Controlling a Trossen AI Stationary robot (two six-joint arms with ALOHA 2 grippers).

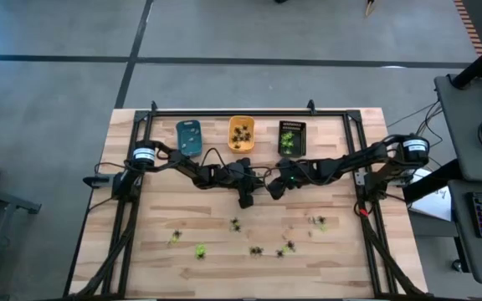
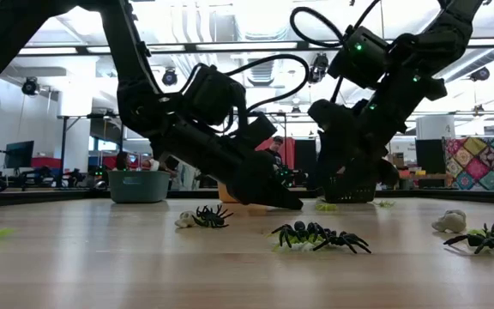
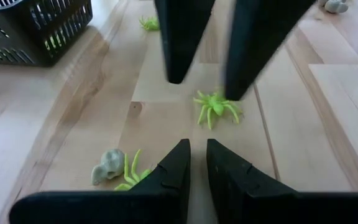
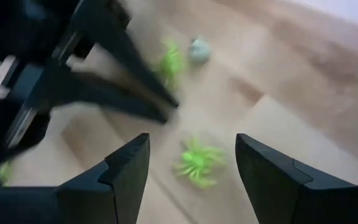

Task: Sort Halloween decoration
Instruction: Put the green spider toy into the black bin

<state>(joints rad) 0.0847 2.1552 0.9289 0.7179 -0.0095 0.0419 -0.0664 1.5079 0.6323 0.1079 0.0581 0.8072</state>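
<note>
Nearest the front edge of the table [image 1: 141,251], the spiders are strewn in a loose band: several black ones [image 2: 320,235] lie right against or on top of yellow-green ones [image 1: 200,251], with bare wood between the clusters and a wide clear strip along the front edge. A pale figure [image 2: 449,222] sits among them toward the right side.

Behind that band, at mid-table, the two arms meet. The left gripper [image 3: 197,165] points down at the wood with its fingers nearly together, only a thin slit between them, and nothing in it. Facing it, the right gripper [image 4: 191,165] has its fingers spread wide and empty. A green spider [image 3: 215,107] lies on the boards between the two grippers, just under the right fingers and touching neither. Beside the left fingers lie another green spider [image 3: 131,174] and a pale figure [image 3: 107,165], side by side.

Farthest back, near the rear edge, three trays stand in a row with gaps between: blue [image 1: 188,136], orange [image 1: 241,134] and black [image 1: 291,138]. The orange one shows dark spiders, the black one green.
</note>
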